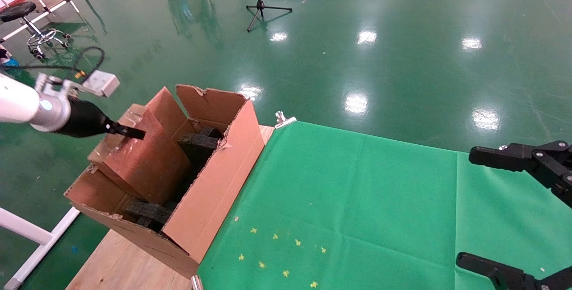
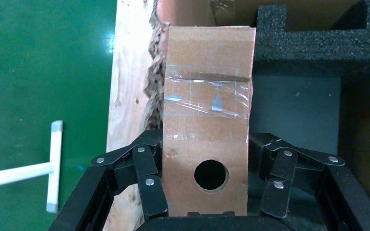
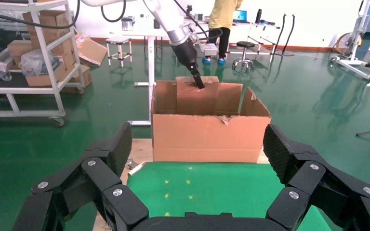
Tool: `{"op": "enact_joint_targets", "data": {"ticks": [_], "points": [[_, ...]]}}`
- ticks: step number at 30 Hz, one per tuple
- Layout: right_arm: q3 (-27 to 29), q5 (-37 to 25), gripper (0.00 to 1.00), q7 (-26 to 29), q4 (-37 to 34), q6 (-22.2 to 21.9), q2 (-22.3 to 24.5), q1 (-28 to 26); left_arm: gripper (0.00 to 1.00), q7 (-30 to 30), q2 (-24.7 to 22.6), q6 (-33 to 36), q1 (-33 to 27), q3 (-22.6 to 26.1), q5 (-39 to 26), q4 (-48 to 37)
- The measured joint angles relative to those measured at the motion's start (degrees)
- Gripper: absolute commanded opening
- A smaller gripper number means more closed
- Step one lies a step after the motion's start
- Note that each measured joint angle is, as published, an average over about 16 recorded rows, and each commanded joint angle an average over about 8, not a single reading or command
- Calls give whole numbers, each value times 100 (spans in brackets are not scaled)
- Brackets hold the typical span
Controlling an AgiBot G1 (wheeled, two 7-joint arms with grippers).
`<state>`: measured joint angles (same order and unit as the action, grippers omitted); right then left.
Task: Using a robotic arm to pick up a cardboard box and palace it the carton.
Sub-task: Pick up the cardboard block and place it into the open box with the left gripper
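My left gripper (image 1: 127, 131), on the white robotic arm (image 1: 18, 102), is shut on the top edge of the cardboard box (image 1: 138, 160). The box is a flat brown slab with clear tape, standing upright inside the carton (image 1: 214, 182) at the table's left end. In the left wrist view the fingers (image 2: 147, 180) clamp both sides of the box (image 2: 207, 96), which has a round hole. Black foam blocks (image 1: 199, 142) lie in the carton beside it. My right gripper (image 1: 467, 207) hangs open and empty over the table's right side. The right wrist view shows the carton (image 3: 207, 137) and the box (image 3: 192, 98).
A green cloth (image 1: 357, 200) with small yellow star marks covers the table. Bare wood (image 1: 120, 263) shows under the carton. A metal clip (image 1: 283, 120) holds the cloth's far corner. A white frame (image 1: 40, 236) stands left of the table and a tripod (image 1: 261, 6) far behind.
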<state>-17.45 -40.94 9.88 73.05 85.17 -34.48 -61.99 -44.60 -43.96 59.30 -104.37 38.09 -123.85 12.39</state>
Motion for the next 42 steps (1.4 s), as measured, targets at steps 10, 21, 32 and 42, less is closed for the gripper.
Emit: {"op": "enact_joint_targets", "data": {"ticks": [10,21,32,42], "points": [[-2,1,100,-1,0,-1,1,0,0,207,-345,-546,298,53,-67,-552],[-5,3,100,-2,0,-2,2,-1,0,298,-661,-981,693,68,-78,-981],[-6,5,100,-3,0,-3,3,-1,32,275,-837,-1507,1102,9,11,-1183],[-7,6,100,-5,-2,-5,3,-1,100,242,-865,-1851,1263,-41,83,-1211]]}}
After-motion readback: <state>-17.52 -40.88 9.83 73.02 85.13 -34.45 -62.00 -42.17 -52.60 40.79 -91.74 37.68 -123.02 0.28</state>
